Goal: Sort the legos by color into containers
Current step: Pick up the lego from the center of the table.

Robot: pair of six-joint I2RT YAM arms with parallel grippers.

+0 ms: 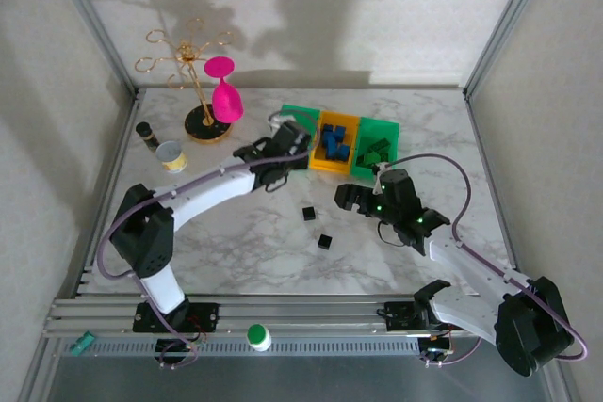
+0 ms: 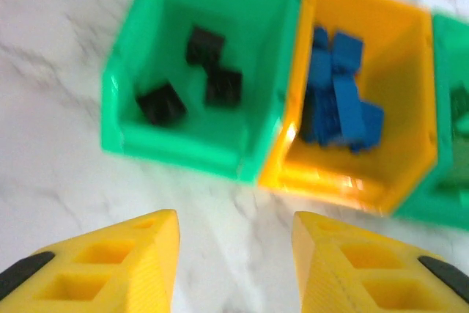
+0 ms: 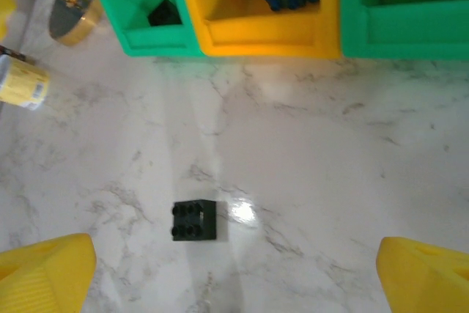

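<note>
The containers are three joined bins: a green one (image 2: 205, 71) with three black legos (image 2: 212, 87) inside, a yellow one (image 2: 366, 93) with several blue legos (image 2: 344, 100), and a second green one (image 1: 377, 152) with green legos. My left gripper (image 2: 234, 254) hovers just in front of the first two bins, open, with bare marble between its yellow fingers (image 2: 146, 254). Two black legos lie on the table (image 1: 308, 214) (image 1: 325, 242). My right gripper (image 3: 234, 276) is wide open above one black brick (image 3: 194, 221), which sits left of centre between the fingers.
A gold jewellery stand (image 1: 203, 91) with a pink glass (image 1: 224, 101) stands at the back left. Beside it are a small tin can (image 1: 171, 155) and a dark little bottle (image 1: 148, 132). Frame posts and walls border the marble table (image 1: 236, 242).
</note>
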